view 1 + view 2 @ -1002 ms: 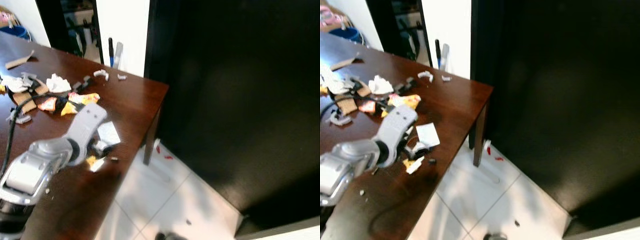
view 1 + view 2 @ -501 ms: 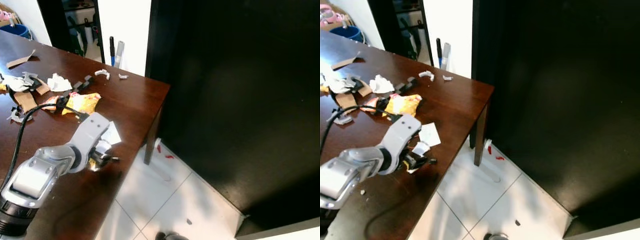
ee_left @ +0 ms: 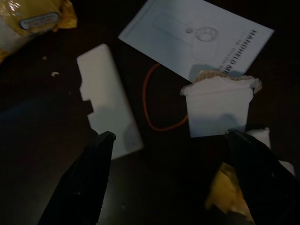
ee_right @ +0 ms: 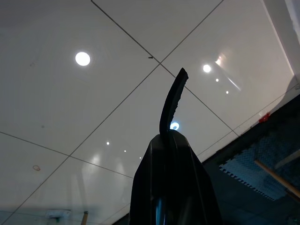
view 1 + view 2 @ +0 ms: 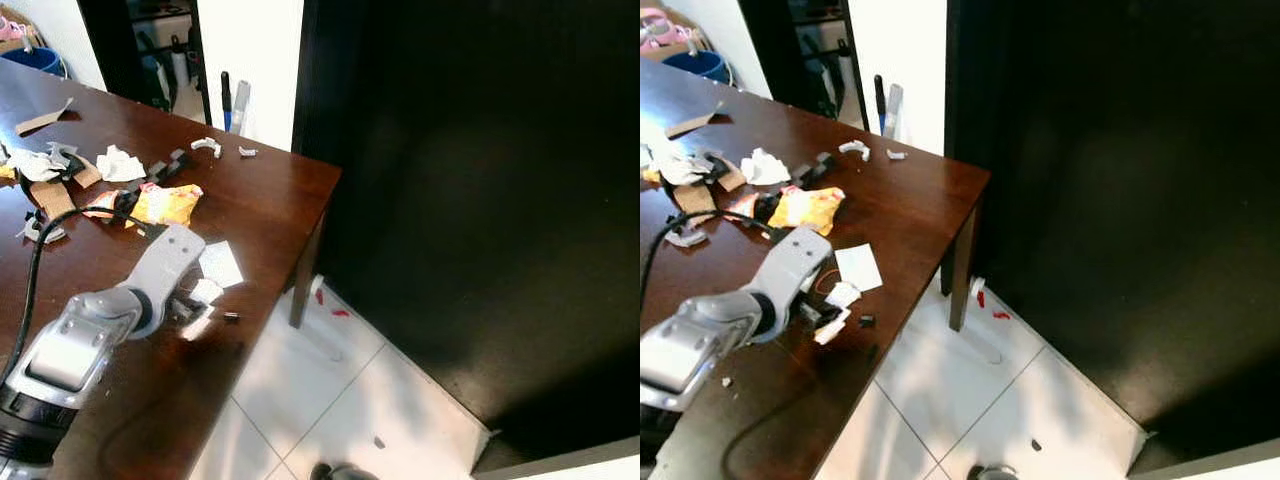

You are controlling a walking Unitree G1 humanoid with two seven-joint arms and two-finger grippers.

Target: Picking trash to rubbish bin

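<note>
Hovering low over the table (image 5: 270, 200) near its front corner, left gripper (image 3: 171, 180) spread wide, nothing held between the black fingers (image 3: 86, 180). Looks like the reach-and-line-up step of a pick, not the grab itself.

Seen from the left wrist: white plastic strip (image 3: 108, 99) at about 11 o'clock from the gap, torn white card scrap (image 3: 218, 108) at about 1 o'clock, thin orange rubber band (image 3: 157, 101) looping between them. Printed white leaflet (image 3: 197, 35) further out at 12, yellow wrapper (image 3: 35, 16) way off at 10. Small yellow bit (image 3: 225, 190) tucked right against the other finger.

From the head camera: more trash at 10 o'clock from the arm, including a crumpled yellow snack bag (image 5: 165, 203) and white paper wads (image 5: 118, 165). No rubbish bin spotted anywhere.

Next move probably calls for picking one target, most likely strip or scrap, centring over it, dropping to the wood and pinching. Flat pieces, so likely fiddly to get under.

Right gripper (image 4: 171, 140) pointing down at the floor, idle; can't tell how its fingers stand.
</note>
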